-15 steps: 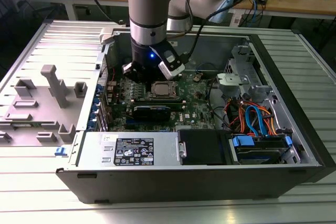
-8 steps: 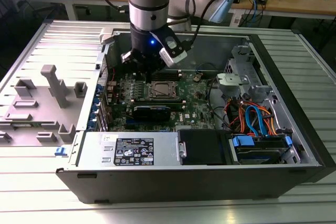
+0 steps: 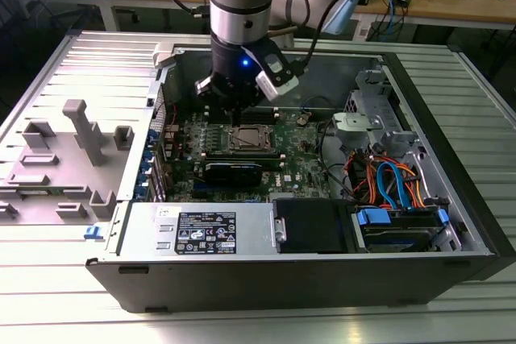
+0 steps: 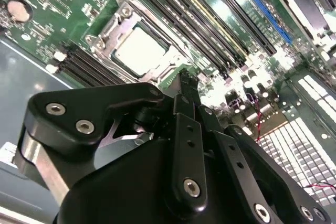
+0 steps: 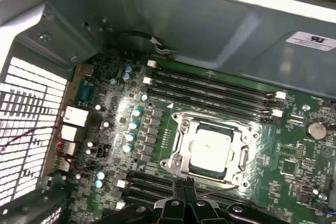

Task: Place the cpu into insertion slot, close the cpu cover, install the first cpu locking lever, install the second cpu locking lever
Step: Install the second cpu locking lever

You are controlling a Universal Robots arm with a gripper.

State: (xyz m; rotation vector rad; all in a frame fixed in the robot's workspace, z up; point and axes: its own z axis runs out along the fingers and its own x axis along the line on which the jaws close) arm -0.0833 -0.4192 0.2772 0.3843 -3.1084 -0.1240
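Pretty standard lab setup — a ribbed aluminium table (image 3: 72, 304) takes up the foreground, with grey plastic fixtures (image 3: 85, 130) sitting towards the exterior view's left. Behind it there's a wooden workbench (image 3: 451, 2) cluttered with cables and small electronics — lighting is bright and even.

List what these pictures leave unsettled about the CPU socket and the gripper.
- Locking levers: too thin and glare-washed in both wrist views to tell whether they are latched around the cpu cover.
- Gripper: fingertips meet beside the socket; the exterior view's arm body hides any contact.
- cpu: glare bleaches its top, so seating is unclear.
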